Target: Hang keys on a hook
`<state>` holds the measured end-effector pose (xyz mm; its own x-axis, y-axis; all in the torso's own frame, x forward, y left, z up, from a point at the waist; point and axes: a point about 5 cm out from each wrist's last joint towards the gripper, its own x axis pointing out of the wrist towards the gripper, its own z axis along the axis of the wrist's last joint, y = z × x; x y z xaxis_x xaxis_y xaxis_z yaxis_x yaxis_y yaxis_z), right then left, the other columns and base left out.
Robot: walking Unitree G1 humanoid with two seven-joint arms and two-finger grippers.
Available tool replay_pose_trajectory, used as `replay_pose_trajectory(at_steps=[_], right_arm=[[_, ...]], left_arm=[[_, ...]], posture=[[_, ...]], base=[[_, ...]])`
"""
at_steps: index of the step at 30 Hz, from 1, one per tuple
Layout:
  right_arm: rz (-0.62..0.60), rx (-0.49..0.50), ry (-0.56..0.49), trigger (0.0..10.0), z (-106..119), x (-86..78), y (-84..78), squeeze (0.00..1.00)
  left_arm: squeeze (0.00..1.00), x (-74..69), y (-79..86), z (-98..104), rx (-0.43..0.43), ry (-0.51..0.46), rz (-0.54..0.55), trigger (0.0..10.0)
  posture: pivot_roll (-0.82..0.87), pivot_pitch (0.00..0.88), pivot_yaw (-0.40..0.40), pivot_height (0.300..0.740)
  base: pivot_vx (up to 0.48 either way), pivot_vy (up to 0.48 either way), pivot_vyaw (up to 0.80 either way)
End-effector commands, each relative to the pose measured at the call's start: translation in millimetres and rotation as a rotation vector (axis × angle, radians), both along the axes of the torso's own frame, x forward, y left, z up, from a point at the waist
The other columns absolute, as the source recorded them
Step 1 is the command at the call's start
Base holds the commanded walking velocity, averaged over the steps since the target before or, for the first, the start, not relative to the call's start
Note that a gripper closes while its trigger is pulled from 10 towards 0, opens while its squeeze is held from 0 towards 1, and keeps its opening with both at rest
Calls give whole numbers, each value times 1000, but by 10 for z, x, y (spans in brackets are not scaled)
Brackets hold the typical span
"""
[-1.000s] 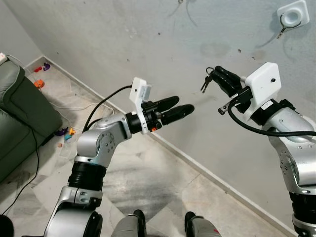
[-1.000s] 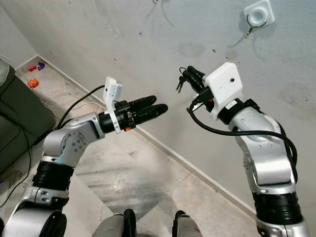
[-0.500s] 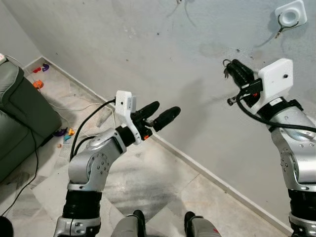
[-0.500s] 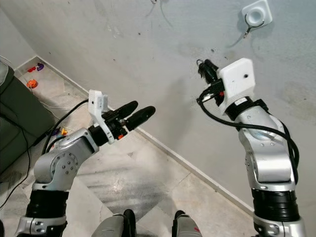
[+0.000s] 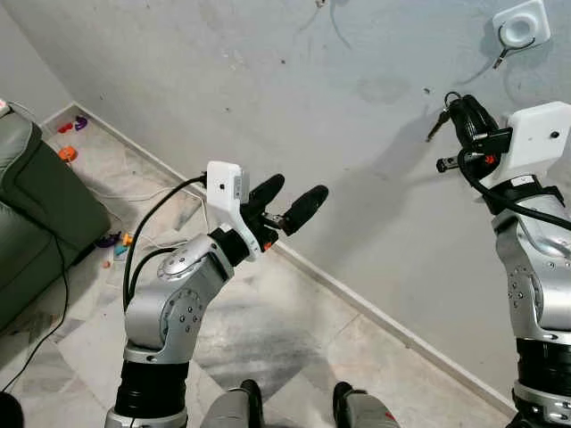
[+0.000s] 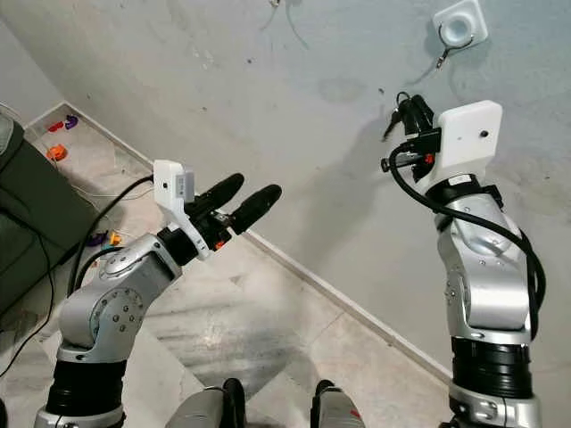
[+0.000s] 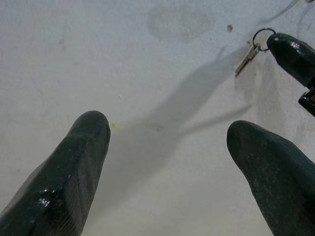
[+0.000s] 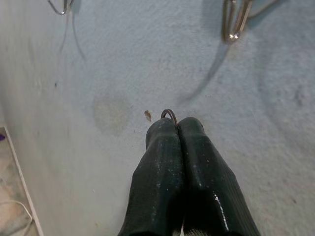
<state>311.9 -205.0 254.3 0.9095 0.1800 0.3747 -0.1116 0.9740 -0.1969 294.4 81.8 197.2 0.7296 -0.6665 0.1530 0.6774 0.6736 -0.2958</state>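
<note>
Right gripper raised against the grey wall, black fingers pressed together on the key ring. Ring protruding at the fingertips; two keys hanging from it, tilted, close to the plaster, with their shadow cast on the wall beside it. Keys held below and to the robot's left of the wall hook, apart from it, not hung. Hook a metal loop on a white square mount high on the wall; in the right wrist view, its lower end lying ahead of the closed fingertips, with clear wall between.

Left gripper extended forward at mid height, well apart from the right gripper, fingers spread wide and holding nothing. White camera housing on that wrist, black cable looping down along the silver arm.

Wall stained in faint round patches, with a small dark fleck beside the key ring. A second, thinner wire hook further along the wall. Pale baseboard running diagonally where wall meets the marbled tile floor. Dark green sofa at the robot's left; small coloured items scattered on the floor along the wall behind it, kind not discernible. Robot's feet at the lower edge of the head views.
</note>
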Motion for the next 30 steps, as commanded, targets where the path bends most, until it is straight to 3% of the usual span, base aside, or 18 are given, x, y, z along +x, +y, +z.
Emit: replay_pose_trajectory(at_steps=[1,6,20,30], right_arm=[[-10,49,-67,0,99,-80,-25,0],[-31,111,-126,0,194,-150,-74,0],[-19,139,-160,0,280,-294,-53,0],[208,171,-87,0,228,-377,146,0]], left_arm=[[0,-49,1,-37,15,1,20,10000],[0,-58,-48,-89,12,24,20,10000],[0,-26,-100,-101,18,22,0,10000],[0,-33,-117,-129,26,28,-6,10000]], posture=[[-85,189,121,740],[-94,190,134,740],[-120,190,153,740],[-113,186,154,740]], base=[[0,0,0],[0,0,0],[0,0,0],[0,0,0]])
